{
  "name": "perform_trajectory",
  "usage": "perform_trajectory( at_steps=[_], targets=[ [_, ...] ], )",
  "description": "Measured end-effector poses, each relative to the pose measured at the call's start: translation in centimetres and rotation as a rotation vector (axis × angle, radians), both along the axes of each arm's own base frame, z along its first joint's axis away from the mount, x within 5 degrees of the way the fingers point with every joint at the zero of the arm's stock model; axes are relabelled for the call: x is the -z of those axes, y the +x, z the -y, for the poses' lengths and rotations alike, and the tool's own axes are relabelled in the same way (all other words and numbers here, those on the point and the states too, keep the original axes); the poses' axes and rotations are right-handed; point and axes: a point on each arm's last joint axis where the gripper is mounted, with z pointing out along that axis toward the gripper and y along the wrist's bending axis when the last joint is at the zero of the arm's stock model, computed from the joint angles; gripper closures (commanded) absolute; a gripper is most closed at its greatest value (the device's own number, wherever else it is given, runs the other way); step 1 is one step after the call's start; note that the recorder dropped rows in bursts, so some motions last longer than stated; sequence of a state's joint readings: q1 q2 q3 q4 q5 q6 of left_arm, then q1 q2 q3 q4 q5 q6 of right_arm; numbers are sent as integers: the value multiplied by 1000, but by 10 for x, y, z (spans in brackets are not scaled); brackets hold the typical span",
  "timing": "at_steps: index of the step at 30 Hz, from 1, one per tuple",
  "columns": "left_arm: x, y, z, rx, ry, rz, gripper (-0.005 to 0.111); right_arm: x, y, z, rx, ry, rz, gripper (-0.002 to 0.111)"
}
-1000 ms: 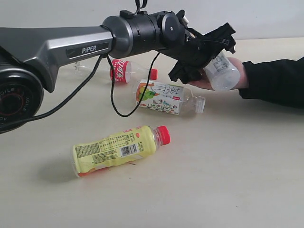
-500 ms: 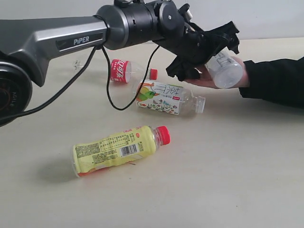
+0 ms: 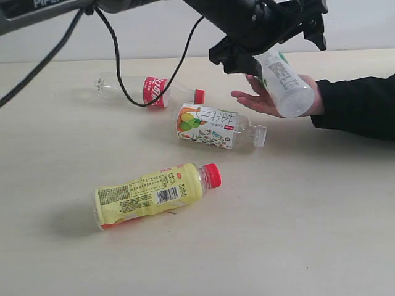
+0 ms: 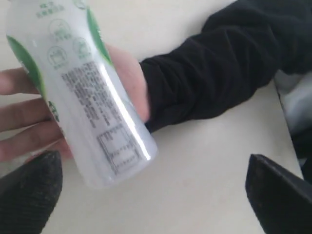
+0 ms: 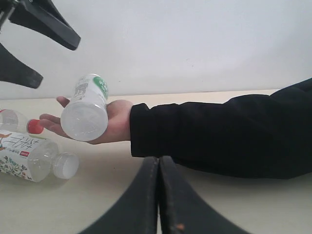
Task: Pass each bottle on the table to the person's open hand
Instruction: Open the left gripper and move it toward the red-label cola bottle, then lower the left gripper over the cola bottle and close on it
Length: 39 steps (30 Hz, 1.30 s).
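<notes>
the white bottle (image 3: 285,83) with the green label lies on its side in the person's hand (image 3: 254,100), right under the left gripper (image 3: 269,44). its jaws are wide apart, one on each side above the bottle, and they do not touch it, so the hand alone bears the bottle. the right gripper (image 5: 159,192) is near the black sleeve (image 3: 361,105), and its jaws are pressed together with nothing in them. three more bottles lie on their sides on the table (image 3: 308,234), well apart from both pairs of jaws. the fruit bottle (image 3: 213,126) looks nearest to the left jaws, the red label bottle (image 3: 148,90) is a bit further, and the yellow bottle (image 3: 151,194) is furthest. i think one bottle is handed over and three are yet to go. the step now is to get the left jaws clear of the hand. it is best to go straight up and keep the jaws wide, so no tip bumps the bottle or the fingers. the next bottle should only come when the hand is empty. for the fruit bottle, the jaws should cross its round middle, one on each side. both should close softly and together. the plastic may squash, and a round bottle may roll if one jaw pushes it first.
</notes>
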<state>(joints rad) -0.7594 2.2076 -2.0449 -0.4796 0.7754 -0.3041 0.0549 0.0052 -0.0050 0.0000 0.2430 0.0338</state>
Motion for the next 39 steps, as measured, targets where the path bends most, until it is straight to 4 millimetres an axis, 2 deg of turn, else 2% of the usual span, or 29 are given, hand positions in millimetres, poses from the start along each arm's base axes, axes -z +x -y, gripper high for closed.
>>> perform_trajectory(
  at_steps=[8,14,19,23,26,29,32,39],
  targets=[
    [-47,-34,-28,313,185,97,9,0,0,0,0,0,0,108],
    [-63,-44,-55,443,404,220,9,0,0,0,0,0,0,108],
    [-49,-47,-78,567,631,318,9,0,0,0,0,0,0,108],
    [-18,-46,-95,793,861,383,9,0,0,0,0,0,0,108],
    [4,-38,-115,993,1131,442,9,0,0,0,0,0,0,108],
    [7,-24,-129,1045,1238,503,9,0,0,0,0,0,0,108],
    [6,-7,-139,1066,1236,601,9,0,0,0,0,0,0,108],
    [0,31,-162,993,1165,826,9,0,0,0,0,0,0,108]
  ],
)
